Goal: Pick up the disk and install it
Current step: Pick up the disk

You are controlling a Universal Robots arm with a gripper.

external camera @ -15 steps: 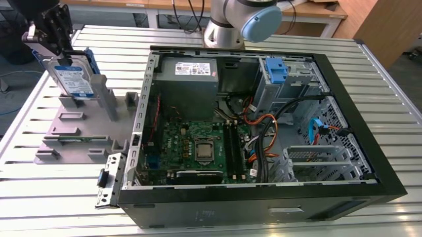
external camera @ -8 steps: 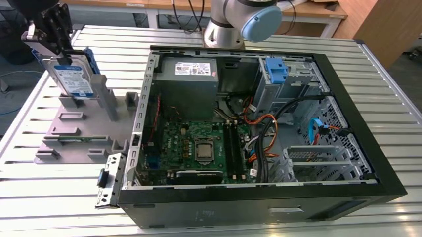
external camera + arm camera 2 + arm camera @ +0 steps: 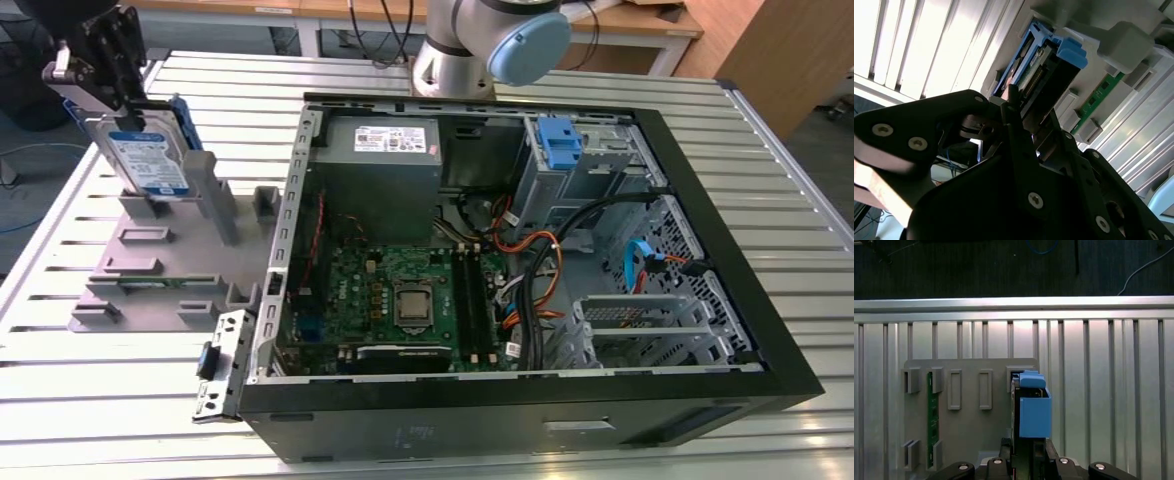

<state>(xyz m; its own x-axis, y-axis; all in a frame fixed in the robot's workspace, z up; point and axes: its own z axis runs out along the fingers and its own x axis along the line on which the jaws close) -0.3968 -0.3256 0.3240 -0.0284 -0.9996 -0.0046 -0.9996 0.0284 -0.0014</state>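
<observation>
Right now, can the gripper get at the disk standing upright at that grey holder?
Likely yes: the gripper looks closed on the top edge of the disk, which stands upright at the grey holder, with nothing between them.

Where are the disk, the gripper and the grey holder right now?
disk (image 3: 150, 160): exterior view, on its white-and-blue label.
gripper (image 3: 1028, 451): first wrist view, midway between its fingertips, which are shut on the disk.
grey holder (image 3: 200, 257): exterior view, on a bare part of its flat base.
</observation>
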